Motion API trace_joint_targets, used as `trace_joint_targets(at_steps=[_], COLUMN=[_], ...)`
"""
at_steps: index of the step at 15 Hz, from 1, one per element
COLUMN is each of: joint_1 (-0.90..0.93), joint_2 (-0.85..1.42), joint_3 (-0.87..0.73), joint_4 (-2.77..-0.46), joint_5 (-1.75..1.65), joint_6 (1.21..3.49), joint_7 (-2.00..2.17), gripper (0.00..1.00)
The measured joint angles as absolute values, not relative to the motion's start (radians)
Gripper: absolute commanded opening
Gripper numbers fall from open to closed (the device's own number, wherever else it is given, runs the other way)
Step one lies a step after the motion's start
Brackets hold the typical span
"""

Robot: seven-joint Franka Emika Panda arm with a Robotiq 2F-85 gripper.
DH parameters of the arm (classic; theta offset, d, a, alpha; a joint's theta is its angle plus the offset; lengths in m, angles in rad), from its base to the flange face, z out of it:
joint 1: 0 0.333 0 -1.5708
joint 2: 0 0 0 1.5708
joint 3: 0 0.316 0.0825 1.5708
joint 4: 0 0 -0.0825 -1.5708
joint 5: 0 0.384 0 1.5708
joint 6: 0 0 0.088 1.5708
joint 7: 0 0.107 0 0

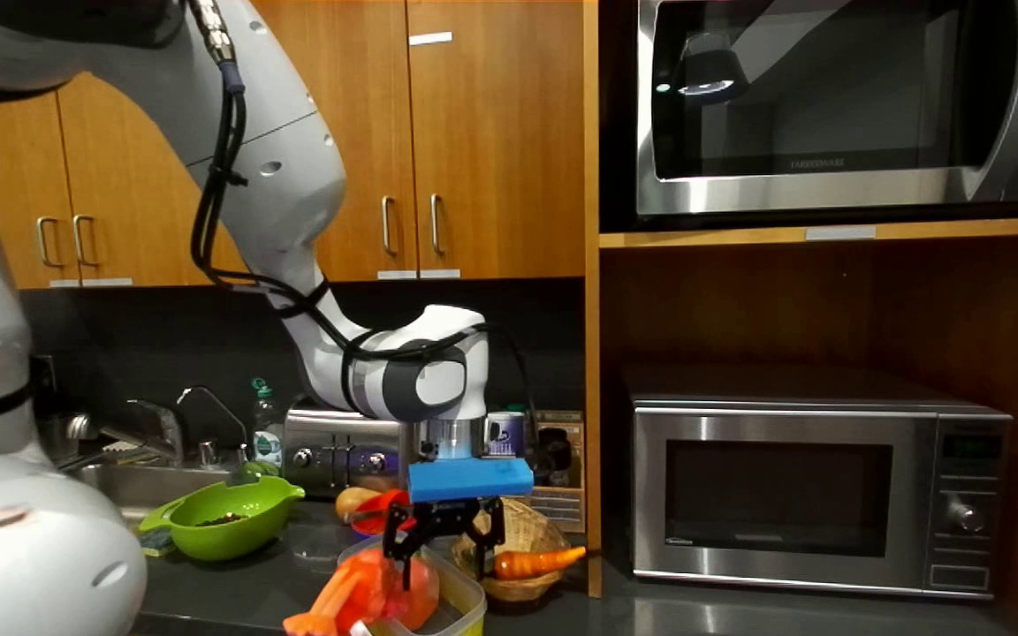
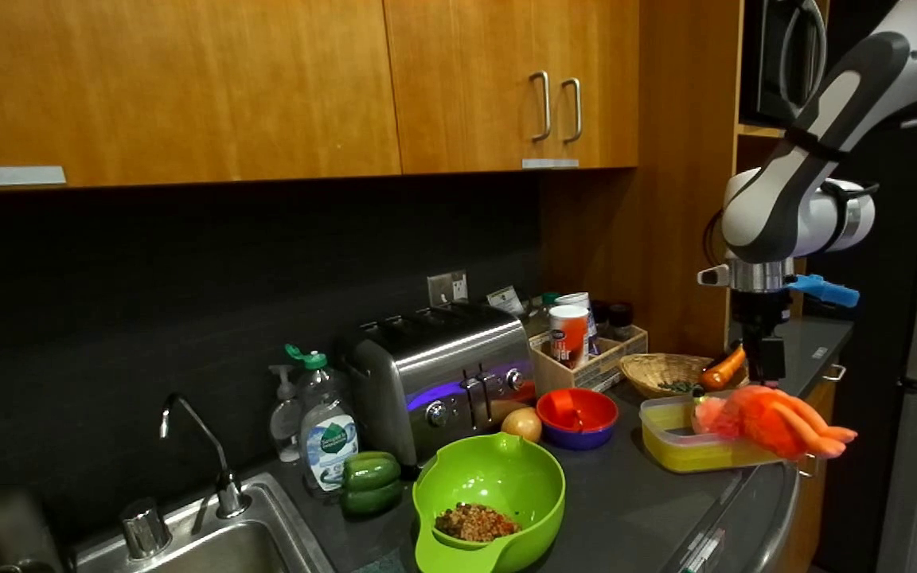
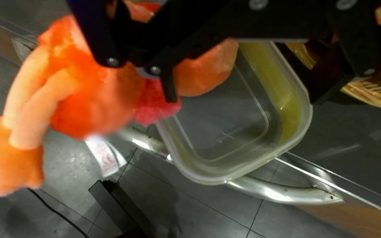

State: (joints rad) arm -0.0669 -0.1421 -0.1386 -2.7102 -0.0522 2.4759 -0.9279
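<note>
Across the wrist view's top, the gripper (image 3: 243, 97) stands spread apart near an orange plush toy (image 3: 91, 109) lying over the rim of a plastic container (image 3: 289, 115). The toy's long axis slants, feet (image 3: 13, 165) pointing lower left. Only exterior views show the green bowl (image 2: 498, 469).

A soft orange plush toy (image 2: 773, 422) lies slumped across the rim of an open-topped plastic container (image 2: 669, 447), its rounded end inside and its two long legs sticking out over the side, close together, ending in broad orange feet. A pink, fuzzy part shows near its middle, and a white label tag (image 3: 106, 157) hangs from its body. The container, translucent yellow with rounded corners, sits at the edge of the table (image 2: 626, 493).
</note>
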Motion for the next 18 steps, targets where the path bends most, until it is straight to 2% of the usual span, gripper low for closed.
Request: trace_joint_targets(at_steps=[7,18], joint_1=[-0.075,-0.058], joint_2=[-0.283,-0.211], joint_3=[-0.158,-0.223], joint_4=[-2.771,-2.728], joint_5=[-0.069,0.084], joint_6=[2.484,2.334], joint_7=[-0.885,-0.94], gripper=[1.0,1.0])
